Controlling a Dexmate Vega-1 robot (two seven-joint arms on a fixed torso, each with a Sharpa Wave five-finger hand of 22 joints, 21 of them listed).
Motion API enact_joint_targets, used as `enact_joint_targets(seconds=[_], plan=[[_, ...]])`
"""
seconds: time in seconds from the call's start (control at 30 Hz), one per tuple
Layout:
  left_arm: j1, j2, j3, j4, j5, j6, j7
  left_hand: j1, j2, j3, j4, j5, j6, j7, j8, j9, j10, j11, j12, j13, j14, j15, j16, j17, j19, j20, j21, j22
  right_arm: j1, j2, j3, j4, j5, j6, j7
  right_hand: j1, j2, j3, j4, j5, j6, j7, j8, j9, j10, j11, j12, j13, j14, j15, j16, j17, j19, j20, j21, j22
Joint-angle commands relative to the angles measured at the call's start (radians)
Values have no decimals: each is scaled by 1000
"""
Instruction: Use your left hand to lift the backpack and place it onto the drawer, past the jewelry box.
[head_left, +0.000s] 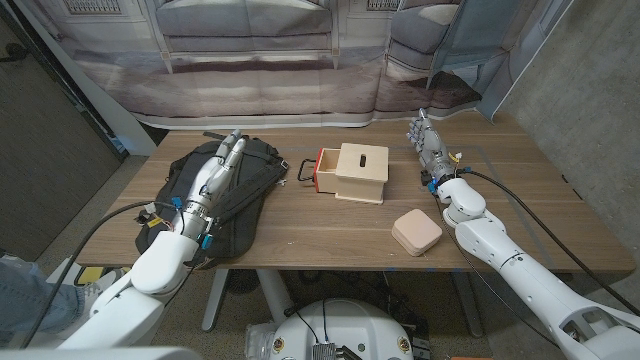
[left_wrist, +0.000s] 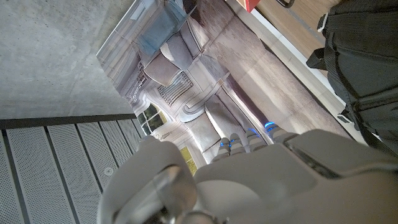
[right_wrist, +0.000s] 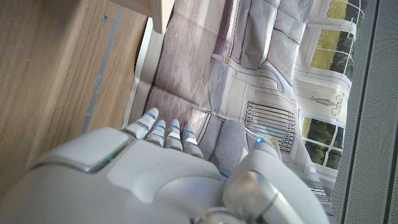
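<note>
A black backpack (head_left: 250, 188) lies on the left part of the wooden table (head_left: 330, 235). My left hand (head_left: 222, 165) reaches over its top with fingers stretched out and holds nothing. In the left wrist view the backpack (left_wrist: 367, 56) lies beside that hand (left_wrist: 249, 180). A light wooden drawer box (head_left: 358, 172) stands mid-table, its red-fronted drawer (head_left: 322, 172) pulled out toward the backpack. A small pinkish jewelry box (head_left: 416, 231) sits closed near the front edge. My right hand (head_left: 427, 143) is held level with straight fingers behind the jewelry box, to the right of the drawer box, holding nothing.
A printed backdrop of a sofa (head_left: 250, 40) hangs behind the table's far edge. Bare wood lies between the backpack and the drawer box and across the right side. A black cable (head_left: 530, 215) runs along my right arm. The right wrist view shows table wood (right_wrist: 50, 74).
</note>
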Motion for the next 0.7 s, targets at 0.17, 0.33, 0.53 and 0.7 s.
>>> enact_joint_targets(seconds=[0.17, 0.33, 0.53, 0.7], plan=[[86, -38, -55, -55, 61, 21, 10, 13, 4, -8, -3, 10, 4, 1, 6, 4, 9, 1, 2, 2, -38, -4, 0, 3, -143, 1, 6, 2, 15, -9, -5, 11, -9, 4, 14, 4, 6, -7, 0, 1, 0, -2, -2, 2, 2, 2, -8, 3, -5, 4, -1, 4, 1, -12, -5, 5], [102, -50, -66, -69, 80, 23, 9, 14, 4, -9, -3, 10, 5, 1, 6, 4, 10, -2, 2, 2, -36, -6, 0, 3, -142, 1, 6, 2, 13, -8, -4, 12, -4, 7, 18, 3, 5, -8, 0, 1, 1, -2, -1, 2, 6, 2, -7, 3, -3, 3, 0, 4, 2, -12, -5, 5], [115, -68, -72, -74, 95, 8, 7, 15, 5, -10, -3, 10, 6, 1, 6, 4, 12, 2, 2, 2, -34, -6, 0, 3, -142, 2, 6, 2, 11, -6, -4, 12, -2, 5, 18, 3, 6, -8, 0, 1, 0, -2, -2, 2, 7, 3, -7, 3, -2, 4, 0, 4, 2, -12, -5, 5], [130, -80, -81, -80, 108, -3, 3, 15, 5, -11, -3, 10, 7, 1, 6, 4, 13, 3, 2, 2, -33, -5, 0, 3, -141, 2, 6, 2, 7, -9, -3, 7, -3, 8, 18, 3, 6, -9, 0, 1, 0, -2, -2, 2, 7, 4, -7, 3, -1, 5, 0, 4, 3, -12, -5, 5]])
